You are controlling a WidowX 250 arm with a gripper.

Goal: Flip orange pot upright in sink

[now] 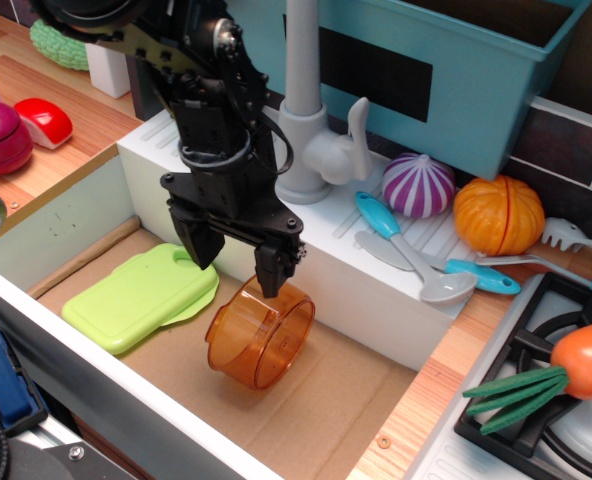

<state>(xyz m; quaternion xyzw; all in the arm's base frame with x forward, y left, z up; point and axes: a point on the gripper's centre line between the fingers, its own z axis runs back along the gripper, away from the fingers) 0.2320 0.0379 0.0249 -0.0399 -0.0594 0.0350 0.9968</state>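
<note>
The orange pot [261, 334] is a translucent amber plastic cylinder. It lies on its side on the brown floor of the sink [316, 410], its open mouth facing the front right. My black gripper [236, 262] hangs just above the pot's upper back edge. It is open, with one fingertip [269, 280] right over the pot's rim and the other over the green board. It holds nothing.
A light green cutting board [141, 293] lies on the sink floor to the left of the pot. The grey faucet [311, 130] stands on the white rim behind. Blue-handled utensils [406, 245], a purple onion [419, 184], an orange pumpkin toy [498, 214] and a carrot [566, 365] are at the right.
</note>
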